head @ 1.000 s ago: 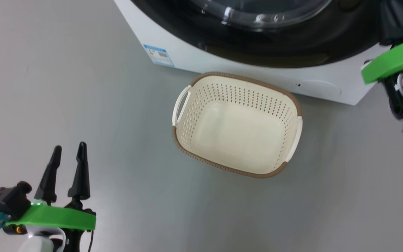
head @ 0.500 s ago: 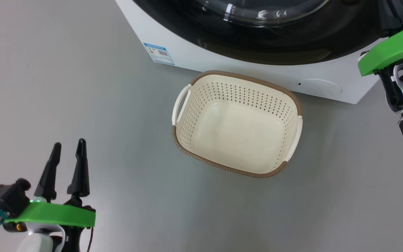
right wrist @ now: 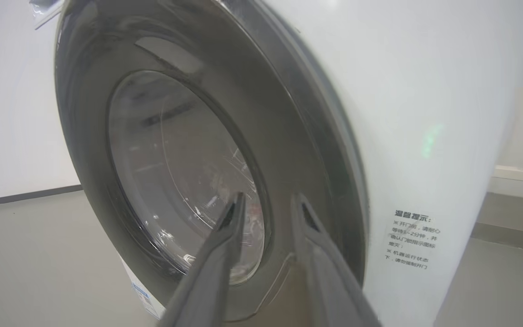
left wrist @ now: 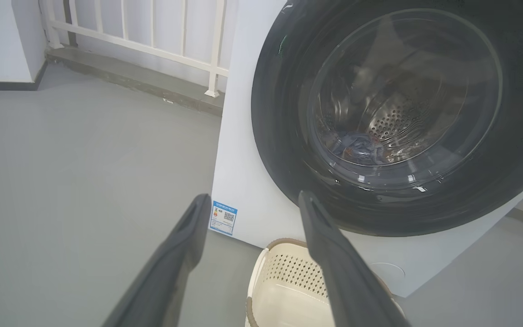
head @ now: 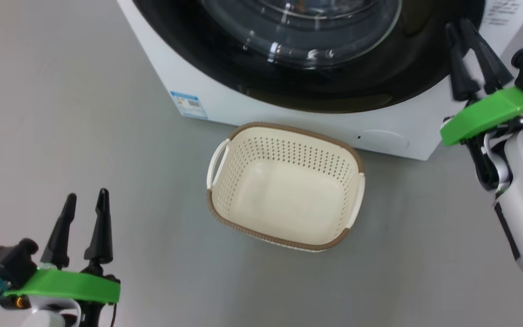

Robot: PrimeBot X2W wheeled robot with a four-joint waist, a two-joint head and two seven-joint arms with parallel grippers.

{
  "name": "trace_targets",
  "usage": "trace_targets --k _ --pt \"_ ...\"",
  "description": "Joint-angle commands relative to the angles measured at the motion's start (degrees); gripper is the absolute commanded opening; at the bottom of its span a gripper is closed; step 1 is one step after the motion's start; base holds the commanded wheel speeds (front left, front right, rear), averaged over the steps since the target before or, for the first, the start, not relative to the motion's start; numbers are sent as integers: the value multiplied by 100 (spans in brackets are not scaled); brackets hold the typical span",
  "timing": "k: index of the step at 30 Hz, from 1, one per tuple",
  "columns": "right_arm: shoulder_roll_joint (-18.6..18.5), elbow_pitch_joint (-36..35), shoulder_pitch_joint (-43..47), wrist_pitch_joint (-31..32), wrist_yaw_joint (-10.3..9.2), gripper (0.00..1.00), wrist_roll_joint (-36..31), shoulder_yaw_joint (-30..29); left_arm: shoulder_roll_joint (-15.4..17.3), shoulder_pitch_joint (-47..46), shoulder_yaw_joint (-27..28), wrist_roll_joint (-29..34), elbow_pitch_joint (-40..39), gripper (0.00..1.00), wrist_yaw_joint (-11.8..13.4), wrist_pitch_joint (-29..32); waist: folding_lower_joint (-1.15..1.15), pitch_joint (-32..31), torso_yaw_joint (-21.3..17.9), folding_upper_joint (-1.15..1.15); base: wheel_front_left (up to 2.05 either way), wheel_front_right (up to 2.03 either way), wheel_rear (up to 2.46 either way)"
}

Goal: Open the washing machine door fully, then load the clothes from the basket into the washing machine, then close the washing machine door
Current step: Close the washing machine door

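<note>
Washing machine door (head: 307, 45) looks shut flush on the washing machine (head: 225, 104), with the clothes (left wrist: 357, 150) behind its glass. The basket (head: 239, 177) sits empty on the floor (head: 84, 113) just in front. Your right jaws are slightly parted by the door's right rim, gripping nothing. Left jaws are wide and empty. I'd check the latch caught, then back straight off, plenty of open floor.

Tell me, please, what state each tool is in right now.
Left tool: open wide, holding nothing.
Right tool: slightly open, holding nothing, in front of the washing machine door.
</note>
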Motion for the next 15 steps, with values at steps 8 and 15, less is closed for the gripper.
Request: trace_targets --k 8,15 --pt "154 -576 850 -28 -42 100 223 83 275 253 216 216 -98 100 -20 -40 0 -810 -735 0 0 0 0" --pt "260 -828 1501 -28 -42 100 383 169 243 450 284 333 -115 100 -20 -40 0 -1138 -1263 0 0 0 0"
